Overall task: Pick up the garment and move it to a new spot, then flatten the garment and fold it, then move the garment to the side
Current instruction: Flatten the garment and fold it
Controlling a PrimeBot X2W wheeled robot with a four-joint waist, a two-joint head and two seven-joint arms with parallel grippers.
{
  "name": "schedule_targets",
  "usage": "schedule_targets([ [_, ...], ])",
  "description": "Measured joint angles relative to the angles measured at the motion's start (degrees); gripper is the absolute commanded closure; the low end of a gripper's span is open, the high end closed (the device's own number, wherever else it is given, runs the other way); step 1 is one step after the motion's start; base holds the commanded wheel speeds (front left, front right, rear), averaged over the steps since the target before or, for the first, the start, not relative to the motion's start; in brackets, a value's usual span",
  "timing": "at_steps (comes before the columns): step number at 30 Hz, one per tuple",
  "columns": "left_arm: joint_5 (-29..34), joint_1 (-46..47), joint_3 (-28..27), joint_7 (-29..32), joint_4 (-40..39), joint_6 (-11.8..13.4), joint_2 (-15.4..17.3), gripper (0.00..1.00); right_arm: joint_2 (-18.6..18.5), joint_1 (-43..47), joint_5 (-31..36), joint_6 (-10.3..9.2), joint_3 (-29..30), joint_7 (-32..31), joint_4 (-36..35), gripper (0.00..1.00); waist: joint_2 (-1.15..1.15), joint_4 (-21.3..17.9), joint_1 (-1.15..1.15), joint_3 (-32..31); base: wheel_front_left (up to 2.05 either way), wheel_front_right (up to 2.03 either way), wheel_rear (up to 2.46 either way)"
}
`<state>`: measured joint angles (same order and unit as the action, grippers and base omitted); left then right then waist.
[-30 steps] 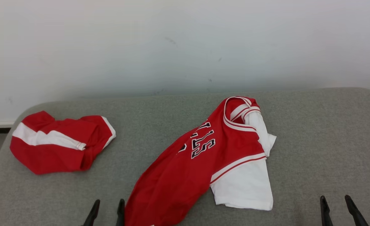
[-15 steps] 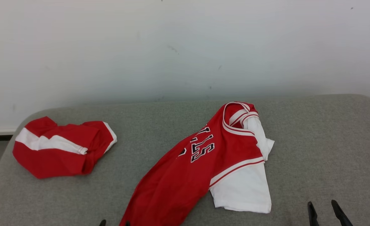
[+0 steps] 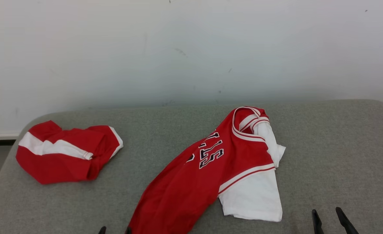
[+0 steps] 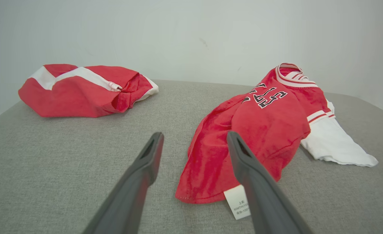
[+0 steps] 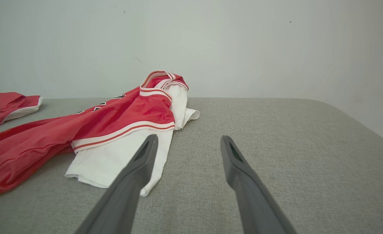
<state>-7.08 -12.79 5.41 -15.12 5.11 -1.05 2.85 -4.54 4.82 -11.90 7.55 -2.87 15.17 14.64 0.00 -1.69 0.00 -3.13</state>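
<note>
Obs: garment (image 3: 204, 182) lies crumpled on grey pad (image 3: 340, 146), running diag. in head view from hem (image 4: 194, 195) at 6 o'clock to collar (image 3: 248, 120) at 1 o'clock. White sleeve (image 3: 253, 195) splays out at 4 o'clock. 2nd red cloth (image 3: 64, 156) sits well apart at 9 o'clock. L gripper (image 4: 194, 136) has jaws wide, empty, poised at hem by tag (image 4: 240, 203), contact unclear; prob. lined up for first pinch. R gripper (image 3: 326, 213) is wide, empty, at 4 o'clock off sleeve, likely waiting for 2nd corner.

The grey surface (image 3: 340, 146) is seen bare at right; centre and left are occupied by the garment (image 3: 194, 182) and a red cloth (image 3: 61, 159).
</note>
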Motion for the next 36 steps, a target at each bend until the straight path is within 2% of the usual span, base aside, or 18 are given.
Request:
schedule_targets([
  [21, -0.8, 0.2, 0.5, 0.0, -1.1, 1.2, 0.0, 0.00, -0.2, -0.1, -0.7, 0.00, -0.7, 0.0, -0.7, 0.00, 0.00, -0.2, 0.00, 0.2, 0.00, 0.00, 0.00],
  [27, -0.6, 0.9, 2.0, 0.0, 5.6, 1.0, 0.0, 0.00, -0.6, -1.6, -1.7, 0.00, -3.1, 0.0, -0.2, 0.00, 0.00, -0.2, 0.01, 1.2, 0.00, 0.00, 0.00],
  [36, -1.0, 5.6, 3.2, 5.6, 11.6, -0.7, 0.7, 0.00, -2.1, -7.0, -3.8, 0.00, -8.4, -10.7, 6.2, 0.00, 0.00, 0.0, 0.01, 4.4, 0.00, 0.00, 0.00],
])
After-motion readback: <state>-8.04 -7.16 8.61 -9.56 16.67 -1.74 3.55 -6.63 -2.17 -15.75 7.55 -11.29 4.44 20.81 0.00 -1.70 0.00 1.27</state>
